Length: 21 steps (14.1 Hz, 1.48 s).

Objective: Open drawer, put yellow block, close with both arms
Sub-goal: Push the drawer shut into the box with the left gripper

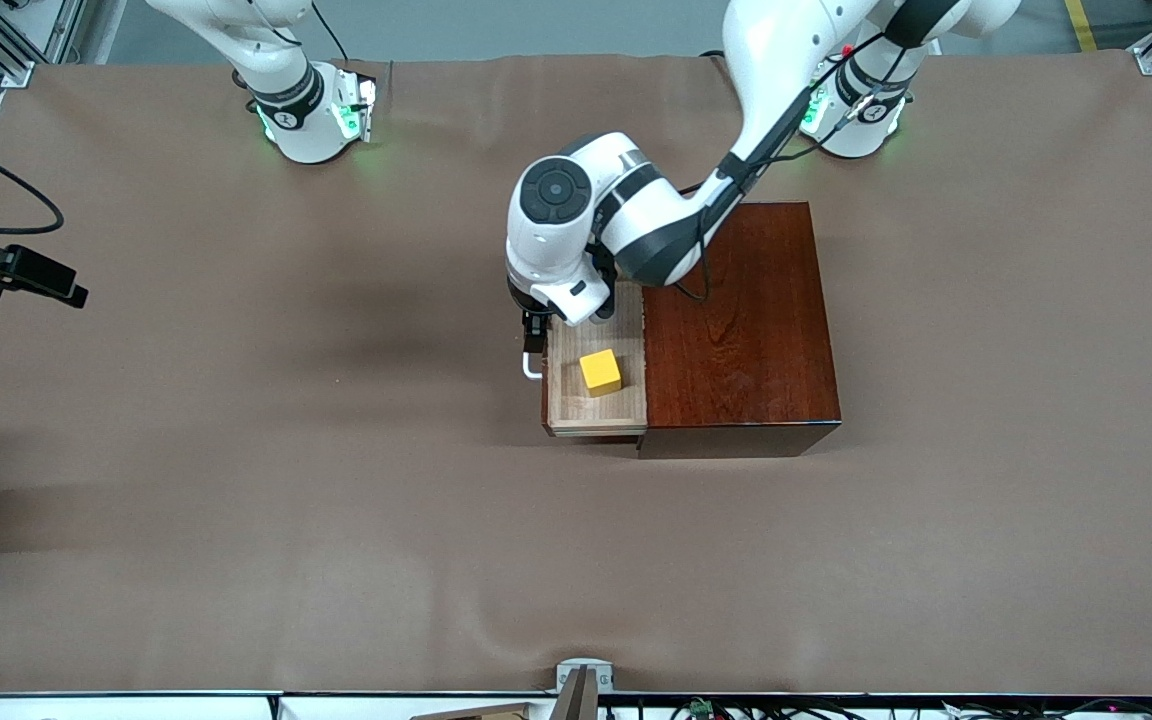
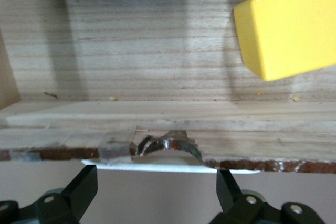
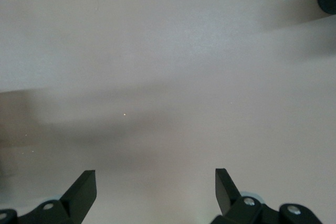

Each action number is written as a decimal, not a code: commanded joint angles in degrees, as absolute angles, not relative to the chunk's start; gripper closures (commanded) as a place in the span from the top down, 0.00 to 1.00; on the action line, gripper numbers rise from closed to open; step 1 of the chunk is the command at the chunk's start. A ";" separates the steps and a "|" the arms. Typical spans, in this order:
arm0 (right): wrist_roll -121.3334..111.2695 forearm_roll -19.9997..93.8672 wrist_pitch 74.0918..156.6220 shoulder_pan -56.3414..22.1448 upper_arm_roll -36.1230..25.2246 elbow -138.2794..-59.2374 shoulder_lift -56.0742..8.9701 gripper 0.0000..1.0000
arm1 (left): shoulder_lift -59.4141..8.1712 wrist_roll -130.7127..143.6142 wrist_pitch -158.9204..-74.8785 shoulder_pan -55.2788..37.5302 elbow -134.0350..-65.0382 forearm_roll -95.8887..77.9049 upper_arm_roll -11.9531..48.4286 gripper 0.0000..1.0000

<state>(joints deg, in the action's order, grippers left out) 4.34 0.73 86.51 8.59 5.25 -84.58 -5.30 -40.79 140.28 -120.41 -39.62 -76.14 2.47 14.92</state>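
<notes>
Front view: brown-covered table (image 1: 236,450); drawer (image 1: 564,400) pulled out of dark wooden box (image 1: 746,330), yellow block (image 1: 600,371) inside, just beside left pincer (image 1: 533,340) at white handle (image 1: 530,368)

Left wrist: jaws wide, gripping nothing; handle rigid, best pushed squarely

Right wrist: right pincer (image 3: 155,187) wide, empty, waiting over bare table

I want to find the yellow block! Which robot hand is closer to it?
The left gripper. It sits open at the drawer's white handle, beside the yellow block in the drawer. The right gripper waits open over bare table, away from it.
</notes>
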 commanded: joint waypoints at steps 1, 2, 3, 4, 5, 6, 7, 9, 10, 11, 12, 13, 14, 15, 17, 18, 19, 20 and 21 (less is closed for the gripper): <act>4.48 -0.17 86.04 9.67 6.24 -84.46 -4.75 1.00 | -41.40 142.47 -119.01 -41.31 -74.44 5.36 13.54 1.00; 4.40 -0.09 86.04 9.84 6.24 -84.46 -4.75 1.00 | -41.31 142.47 -117.44 -41.31 -74.44 5.80 13.54 1.00; 4.39 -0.09 86.04 9.76 6.24 -84.46 -4.75 1.00 | -41.22 142.73 -116.12 -41.31 -74.44 6.84 13.45 1.00; 4.39 -0.09 86.04 9.58 6.24 -84.46 -4.75 1.00 | -41.13 142.82 -114.71 -41.31 -74.44 7.81 13.45 1.00; 4.39 -0.09 86.04 9.58 6.24 -84.46 -4.75 1.00 | -41.05 143.17 -113.04 -41.22 -74.44 8.00 13.36 1.00; 4.39 -0.09 86.04 9.49 6.24 -84.46 -4.75 1.00 | -40.87 143.35 -111.72 -41.13 -74.44 8.00 13.01 1.00; 4.39 -0.09 86.04 9.49 6.24 -84.46 -4.75 1.00 | -40.78 144.05 -110.58 -41.13 -74.44 8.00 12.49 1.00; 4.39 -0.09 86.04 9.49 6.24 -84.46 -4.75 1.00 | -39.64 146.15 -109.43 -41.13 -74.44 9.74 11.95 1.00; 4.31 -0.09 86.04 9.49 6.24 -84.46 -4.75 1.00 | -39.64 147.73 -108.55 -41.13 -74.44 10.36 11.87 1.00; 4.39 -0.09 86.04 9.49 6.24 -84.46 -4.75 1.00 | -39.64 148.88 -107.50 -40.96 -74.44 11.24 11.87 1.00; 4.31 -0.09 86.04 9.49 6.24 -84.46 -4.75 1.00 | -39.64 150.19 -106.27 -40.87 -74.53 11.86 11.87 1.00; 4.39 -0.09 86.04 9.49 6.24 -84.46 -4.75 1.00 | -39.64 151.08 -104.95 -40.78 -74.53 12.13 11.87 1.00; 4.31 -0.09 86.04 9.49 6.24 -84.46 -4.75 1.00 | -39.64 151.52 -103.46 -40.61 -74.53 12.13 11.87 1.00; 4.31 -0.09 86.04 9.49 6.24 -84.46 -4.75 1.00 | -39.55 151.61 -102.32 -40.43 -74.53 12.13 11.78 1.00; 4.39 -0.09 86.04 9.49 6.24 -84.46 -4.75 1.00 | -38.15 151.70 -100.46 -40.34 -74.53 12.13 9.86 1.00; 4.39 -0.09 86.04 9.49 6.24 -84.46 -4.75 1.00 | -37.54 151.79 -100.02 -40.43 -74.53 12.04 9.15 1.00; 4.39 -0.09 86.04 9.49 6.33 -84.46 -4.75 1.00 | -37.44 151.79 -98.80 -40.43 -74.53 12.04 9.05 1.00; 4.48 -0.09 86.04 9.49 6.24 -84.46 -4.75 1.00 | -37.44 151.79 -96.61 -40.60 -74.53 12.04 9.14 1.00; 4.48 -0.09 86.04 9.49 6.24 -84.46 -4.75 1.00 | -37.53 151.87 -95.03 -40.87 -74.53 12.04 9.14 1.00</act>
